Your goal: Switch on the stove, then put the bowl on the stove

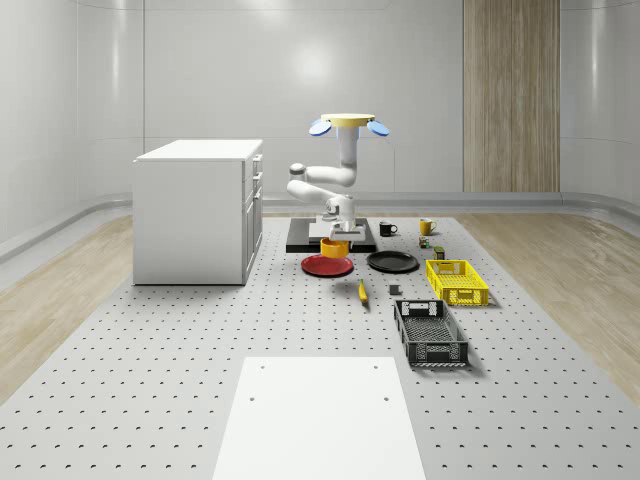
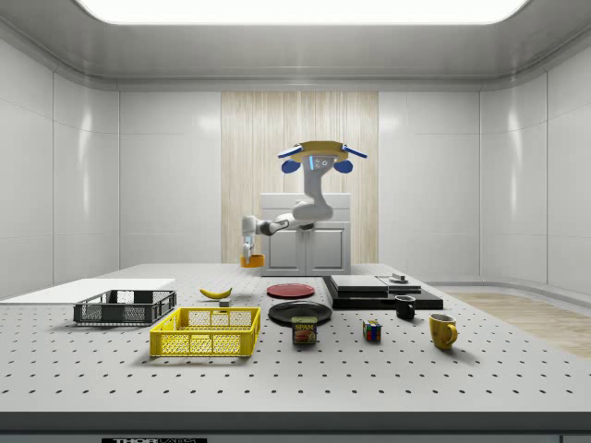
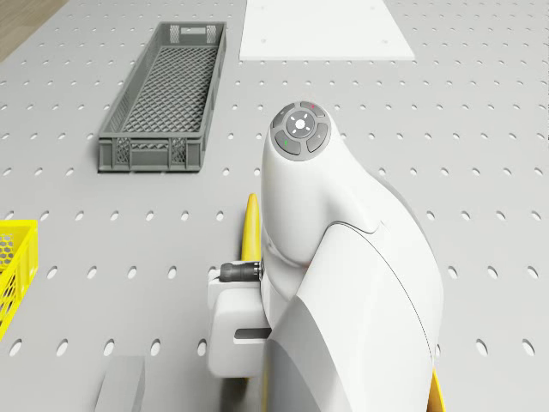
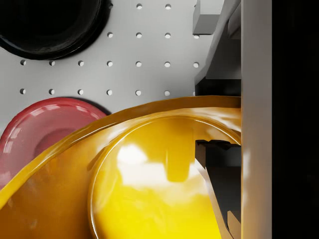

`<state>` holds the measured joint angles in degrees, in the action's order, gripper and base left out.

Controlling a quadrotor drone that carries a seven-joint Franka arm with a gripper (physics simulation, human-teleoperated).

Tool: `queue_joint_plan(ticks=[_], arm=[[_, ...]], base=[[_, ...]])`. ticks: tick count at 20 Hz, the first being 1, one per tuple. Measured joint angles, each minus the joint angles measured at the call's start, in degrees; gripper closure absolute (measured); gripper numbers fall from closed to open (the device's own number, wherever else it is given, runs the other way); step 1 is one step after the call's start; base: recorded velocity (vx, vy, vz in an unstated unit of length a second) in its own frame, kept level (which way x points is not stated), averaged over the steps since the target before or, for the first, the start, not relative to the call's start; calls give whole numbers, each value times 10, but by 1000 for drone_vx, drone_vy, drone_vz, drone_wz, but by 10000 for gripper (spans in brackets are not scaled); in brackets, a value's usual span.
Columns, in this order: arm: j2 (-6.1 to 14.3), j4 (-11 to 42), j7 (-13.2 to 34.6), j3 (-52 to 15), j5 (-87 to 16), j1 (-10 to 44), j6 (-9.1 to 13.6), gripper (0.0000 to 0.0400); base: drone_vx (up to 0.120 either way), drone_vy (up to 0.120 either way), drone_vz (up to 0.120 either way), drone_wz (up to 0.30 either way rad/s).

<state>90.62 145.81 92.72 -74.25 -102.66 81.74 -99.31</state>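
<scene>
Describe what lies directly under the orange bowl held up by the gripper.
To one side of the raised orange bowl the table carries the red plate, partly covered by the bowl in the wrist view. The black plate lies beside it. The bowl hides whatever lies straight below it.

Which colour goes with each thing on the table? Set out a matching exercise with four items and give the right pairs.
Things:
1. bowl held in the gripper
2. long crate
3. plate nearer the bowl
4. mug at the side view's right

Colours:
A. red
B. yellow
C. orange
D. dark grey

Pairs: 1-C, 2-D, 3-A, 4-B
</scene>
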Motion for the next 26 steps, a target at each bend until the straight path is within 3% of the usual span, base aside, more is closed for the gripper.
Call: queue_joint_plan(ticks=[26], arm=[[4, 0, 0, 0, 2, 1, -3, 295]], base=[[-120, 0, 0, 0]])
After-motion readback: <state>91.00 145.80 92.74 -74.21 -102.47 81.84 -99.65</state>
